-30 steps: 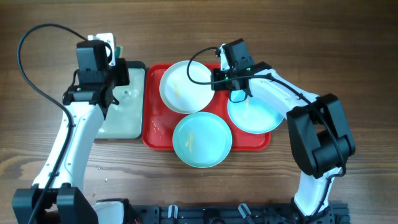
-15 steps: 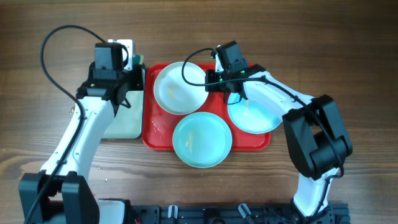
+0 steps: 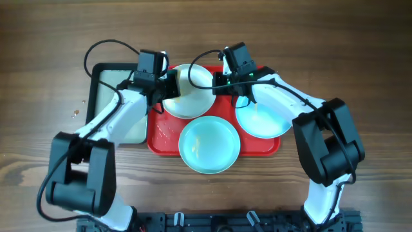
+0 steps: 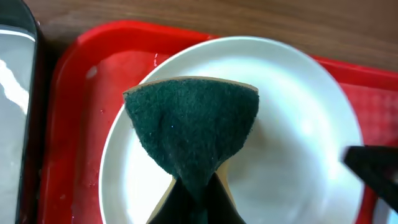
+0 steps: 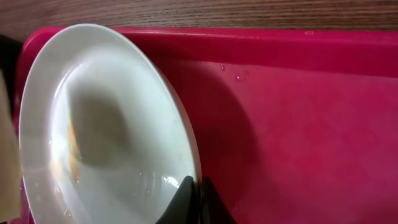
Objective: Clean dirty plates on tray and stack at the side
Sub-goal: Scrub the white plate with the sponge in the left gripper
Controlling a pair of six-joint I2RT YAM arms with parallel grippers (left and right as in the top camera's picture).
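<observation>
Overhead and wrist views of a wooden worktop [image 3: 38, 38] with two arms reaching in from its near edge. The red tray [image 3: 159, 132] lies at the centre, its long side across the view, with water droplets on its bare floor. Just beside it on the robot's left stands a black-rimmed tray [image 3: 94, 103] with a pale inside. All three plates rest on the red tray. The white plate [image 3: 196, 100] is at the far left corner and carries faint yellowish smears. The front turquoise plate [image 3: 209, 145] sits at the middle of the near side, overhanging the rim towards the robot. The right-hand turquoise plate [image 3: 264, 119] is at the right end, partly under the right arm. The left gripper [image 4: 196, 199] is clamped on a dark green scouring sponge [image 4: 193, 124] with a tan backing. The sponge fans out over the left half of the white plate, and whether it touches the plate's surface cannot be told. The right gripper [image 5: 198, 196] is closed on the right rim of the white plate. In the right wrist view the plate looks tilted — that edge seems raised, with a dark shadow on the tray beneath it.
</observation>
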